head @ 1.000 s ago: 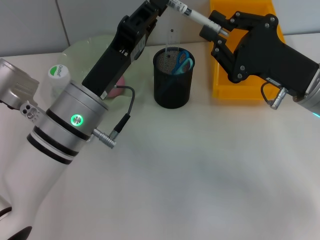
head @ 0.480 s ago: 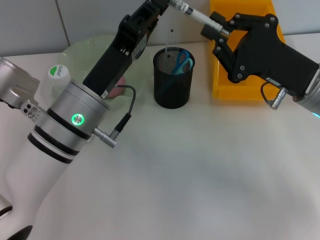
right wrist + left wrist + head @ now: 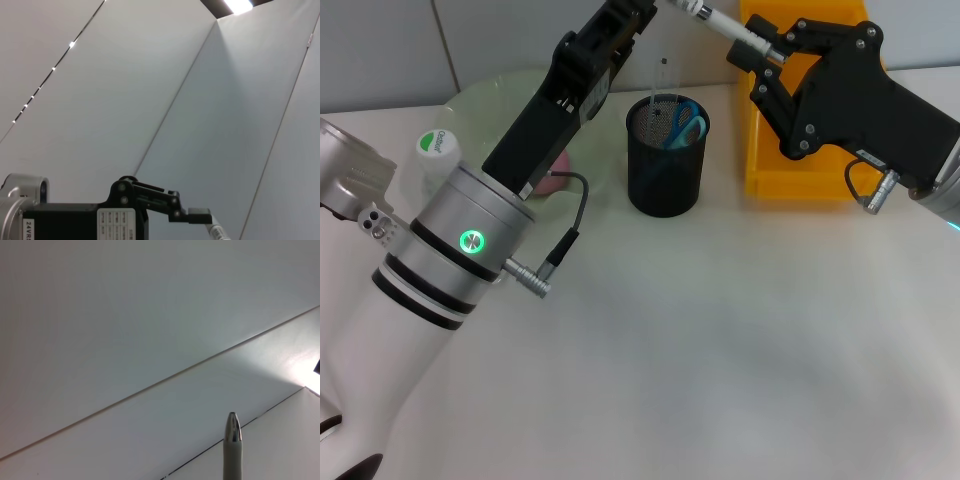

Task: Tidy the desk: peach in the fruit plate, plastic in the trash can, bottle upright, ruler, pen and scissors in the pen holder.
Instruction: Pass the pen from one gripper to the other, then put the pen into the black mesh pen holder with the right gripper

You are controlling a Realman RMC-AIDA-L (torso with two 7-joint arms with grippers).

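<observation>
- Your pen (image 3: 720, 20) is up in the air above the black mesh pen holder (image 3: 666, 160), tilted, with both arms on it; the left gripper (image 3: 638, 8) has one end up at the top edge of the head view, and the right gripper (image 3: 765, 50) has its fingers pinched on the other end
- Can't really tell how the left fingers sit, they run out of view; the left wrist view only gives you the pen's silver tip (image 3: 232, 427) against white panels
- The holder already has blue-handled scissors (image 3: 686, 122) and a clear ruler (image 3: 663, 85) standing in it
- Yellow bin (image 3: 790, 150) sits just beside the holder, under the right arm
- Peach (image 3: 552, 172) lies on the clear fruit plate (image 3: 490, 95), mostly hidden by the left arm; white bottle (image 3: 438, 150) with a green label stands upright near it
</observation>
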